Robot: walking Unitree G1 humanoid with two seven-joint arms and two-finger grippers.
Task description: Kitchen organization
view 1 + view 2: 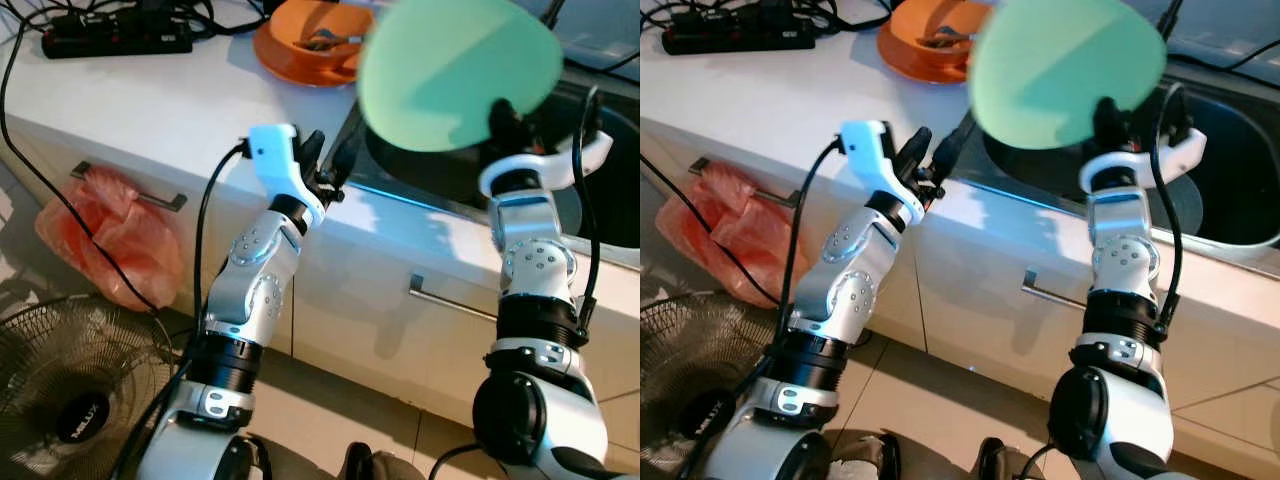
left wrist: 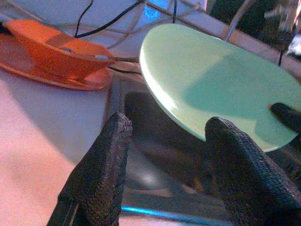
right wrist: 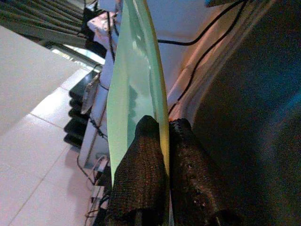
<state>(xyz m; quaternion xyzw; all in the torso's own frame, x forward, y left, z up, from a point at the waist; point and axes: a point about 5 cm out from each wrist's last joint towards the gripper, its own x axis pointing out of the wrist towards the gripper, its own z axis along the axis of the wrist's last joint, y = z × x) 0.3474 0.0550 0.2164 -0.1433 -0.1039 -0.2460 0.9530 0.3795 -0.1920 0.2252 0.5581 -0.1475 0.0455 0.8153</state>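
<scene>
A pale green plate [image 1: 455, 70] hangs tilted above the sink [image 1: 600, 150], its rim pinched by my right gripper [image 1: 503, 112], which is shut on it. The right wrist view shows the plate [image 3: 136, 94] edge-on between the two black fingers [image 3: 141, 174]. My left gripper [image 1: 330, 160] hovers above the counter's front edge beside the sink's left rim, open with nothing in it. Its fingers [image 2: 103, 169] frame the plate [image 2: 216, 84] and the dark basin below. An orange plate [image 1: 300, 45] holding utensils sits at the back of the counter.
A black power strip [image 1: 115, 35] with cables lies on the white counter [image 1: 150, 100] at the left. A red plastic bag [image 1: 110, 235] hangs from a drawer handle. A floor fan [image 1: 70, 400] stands at the lower left. Another cabinet handle [image 1: 450, 300] is below the sink.
</scene>
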